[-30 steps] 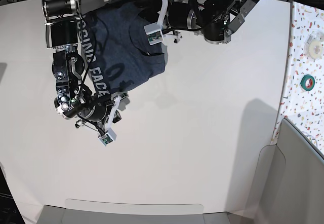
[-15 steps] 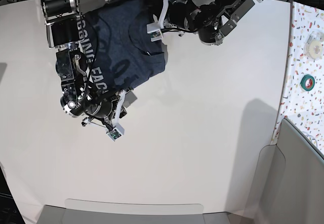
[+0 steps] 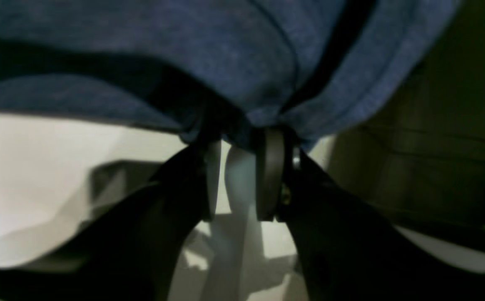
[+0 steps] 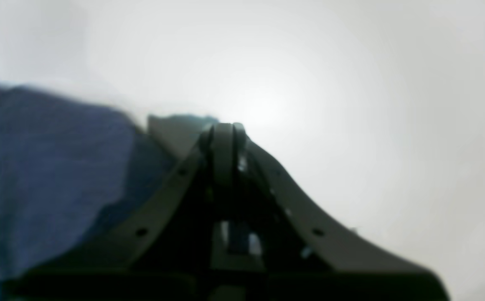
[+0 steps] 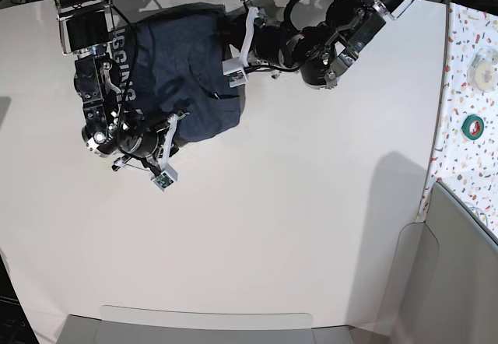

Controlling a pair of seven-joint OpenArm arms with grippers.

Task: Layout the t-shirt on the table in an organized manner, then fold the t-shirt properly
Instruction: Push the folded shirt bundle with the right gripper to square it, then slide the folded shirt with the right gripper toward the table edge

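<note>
Both arms lean over the t-shirt [image 5: 183, 71] – both pincers pinching cloth

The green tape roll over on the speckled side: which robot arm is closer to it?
The left one. Its pincer is at the t-shirt, mid-table, the side towards the green tape roll. The right pincer sits further away, at the shirt's far edge.

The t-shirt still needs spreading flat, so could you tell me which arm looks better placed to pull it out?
Probably either: the left gripper is pinching a fold of the t-shirt. The right gripper is shut on a thin bit of the cloth.
</note>
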